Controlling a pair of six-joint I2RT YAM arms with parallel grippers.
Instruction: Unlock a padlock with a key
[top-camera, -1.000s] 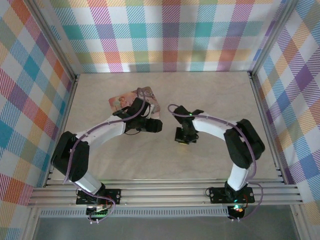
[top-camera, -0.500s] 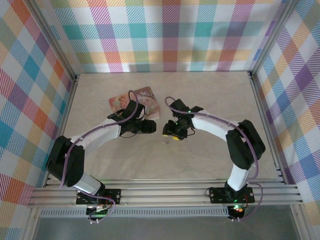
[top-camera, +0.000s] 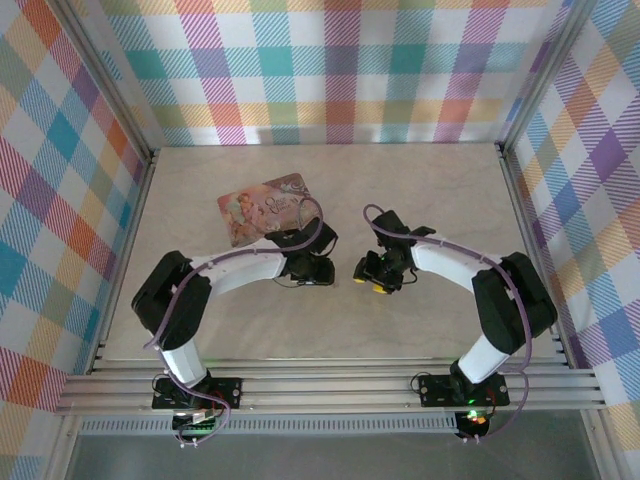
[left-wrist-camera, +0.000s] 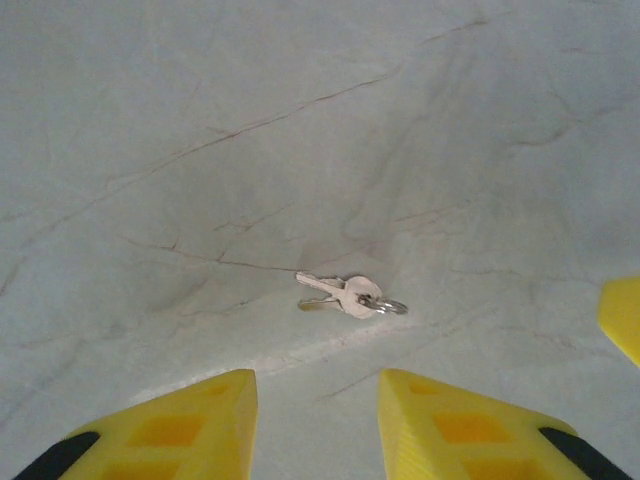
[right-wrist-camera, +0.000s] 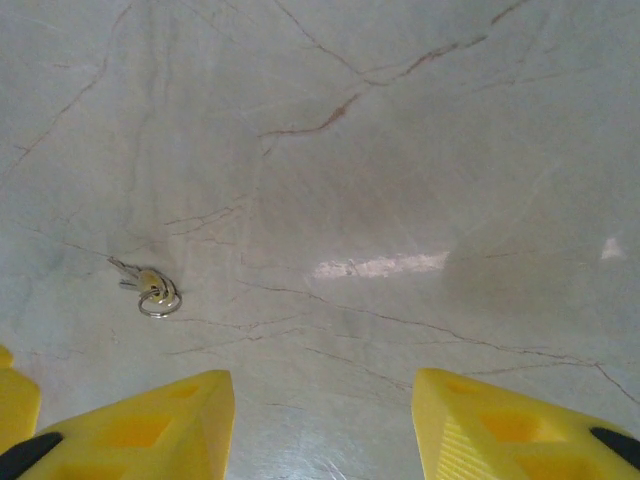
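The table (top-camera: 440, 200): marble-look top, its far right bare. No change noted.

The pink tin (top-camera: 268, 207): lies flat at 11 o'clock from the table's centre, illustrated face up and lid on, so I cannot tell its contents. A second ago my left gripper (top-camera: 326, 271) hung over its near corner. Now the tin is mostly uncovered and nothing of mine touches it.

The left gripper: it has swung to the table's centre, tips pointing to 3 o'clock. My fingers there are parted, narrower than a moment back, with nothing between them.

The right gripper (top-camera: 366, 274): it has drawn back toward 3 o'clock and faces the left one tip to tip, with a small gap between. These fingers were clamped a second ago — now they are spread and empty.

The key (left-wrist-camera: 345, 296): lies flat on the table on its small ring, apart from both grippers. It sits at 12 o'clock just beyond my left fingertips. In the right wrist view the key (right-wrist-camera: 150, 287) lies at 10 o'clock.

Finding: in my judgement the right gripper has let the key go. It must be retaken before it can go into the padlock — the left gripper looks best placed to do that.
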